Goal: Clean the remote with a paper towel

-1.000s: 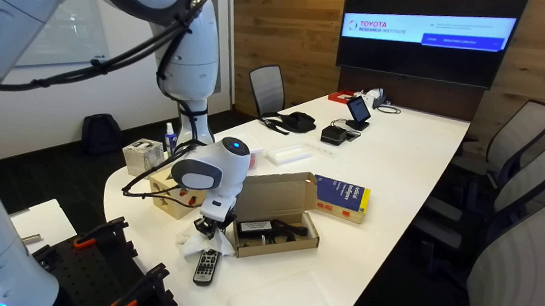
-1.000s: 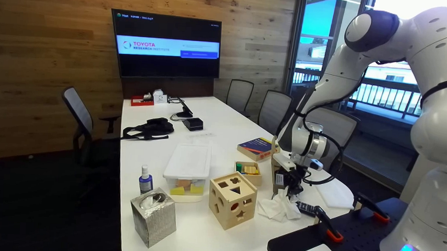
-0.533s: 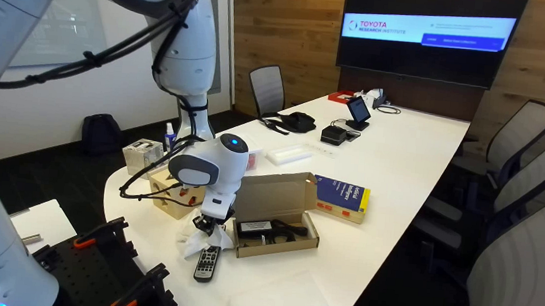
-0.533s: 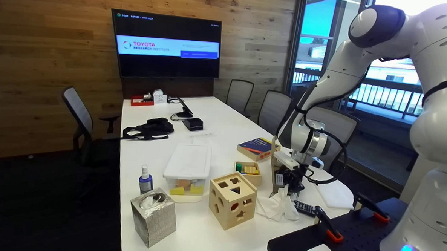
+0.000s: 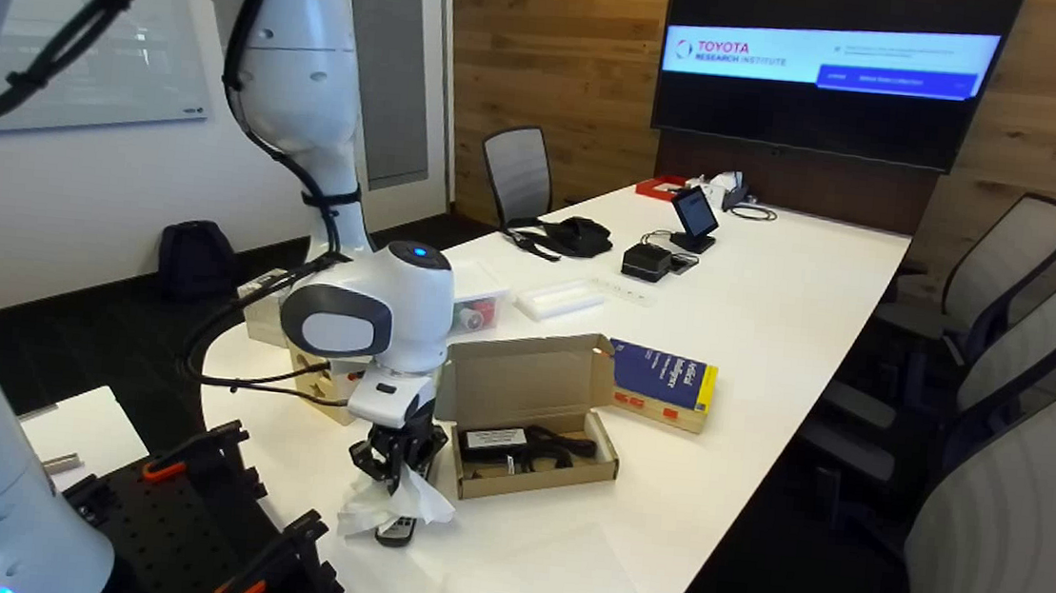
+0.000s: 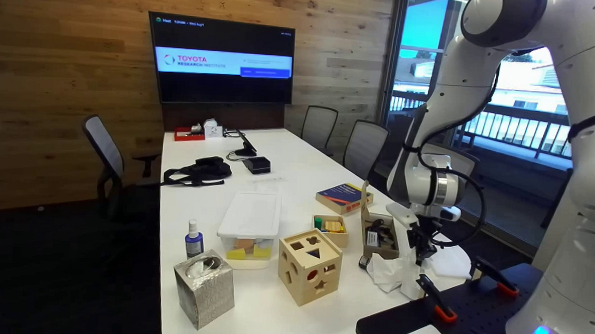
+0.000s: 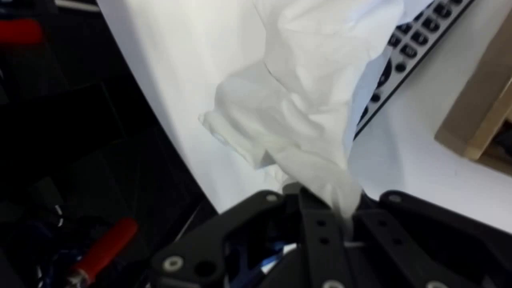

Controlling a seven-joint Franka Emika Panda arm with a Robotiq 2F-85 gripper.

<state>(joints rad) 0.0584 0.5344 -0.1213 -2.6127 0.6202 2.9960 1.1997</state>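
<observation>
The paper towel (image 5: 381, 505) is a white crumpled wad; it also shows in the wrist view (image 7: 304, 92) and in an exterior view (image 6: 386, 272). My gripper (image 7: 340, 212) is shut on a twisted end of the towel, and the rest hangs from the fingertips. The gripper (image 5: 397, 478) is above the remote, near the table's rounded end. The remote (image 5: 395, 532) lies flat, with the towel covering its middle part. Its buttoned face shows beside the towel in the wrist view (image 7: 414, 50). One end peeks out in an exterior view (image 6: 364, 262).
An open cardboard box (image 5: 536, 479) with a dark adapter stands close beside the remote. A wooden shape cube (image 6: 309, 265), a tissue box (image 6: 204, 289) and a lidded plastic bin (image 6: 251, 215) are nearby. A flat white sheet (image 5: 541, 584) lies on the table. Clamps (image 6: 437, 298) stand at the table edge.
My gripper has moved the towel along the remote toward the robot's base. The remote's far end is now uncovered and more of its near part is covered. The remote stays about in place.
</observation>
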